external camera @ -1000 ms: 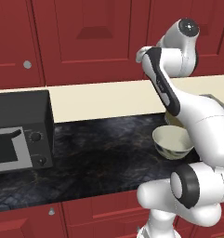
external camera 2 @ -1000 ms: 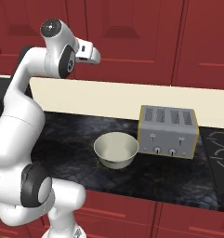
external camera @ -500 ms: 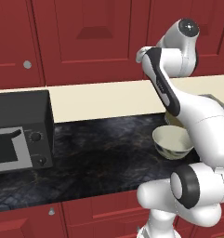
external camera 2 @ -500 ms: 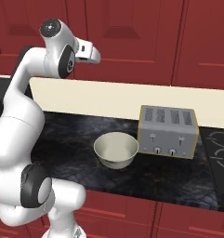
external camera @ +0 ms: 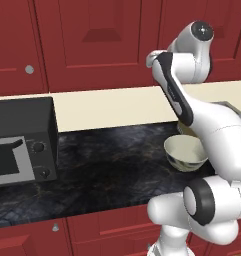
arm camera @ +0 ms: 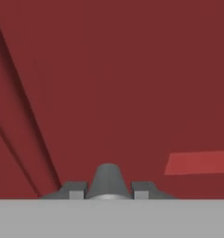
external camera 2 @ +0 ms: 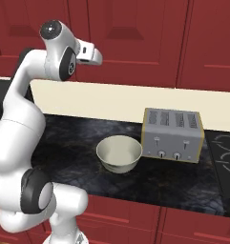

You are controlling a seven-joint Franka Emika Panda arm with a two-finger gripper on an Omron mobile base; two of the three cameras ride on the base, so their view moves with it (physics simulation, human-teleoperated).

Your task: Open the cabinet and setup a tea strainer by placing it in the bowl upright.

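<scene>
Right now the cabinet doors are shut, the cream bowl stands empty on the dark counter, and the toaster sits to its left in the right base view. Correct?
Not quite. In the right base view the toaster sits to the right of the bowl, not to its left. The rest holds: the cabinet doors are shut and the bowl stands empty on the dark counter.

One round cream bowl (external camera 2: 119, 153) is sitting on the dark marbled stone counter (external camera 2: 73, 138). One silver four-slot toaster (external camera 2: 172, 135) is standing beside it. One black microwave (external camera: 21, 141) is resting at the counter's far end. Small round silver knobs (external camera: 29, 69) are showing, some on upper doors, one on a lower cupboard (external camera: 55, 228).
</scene>
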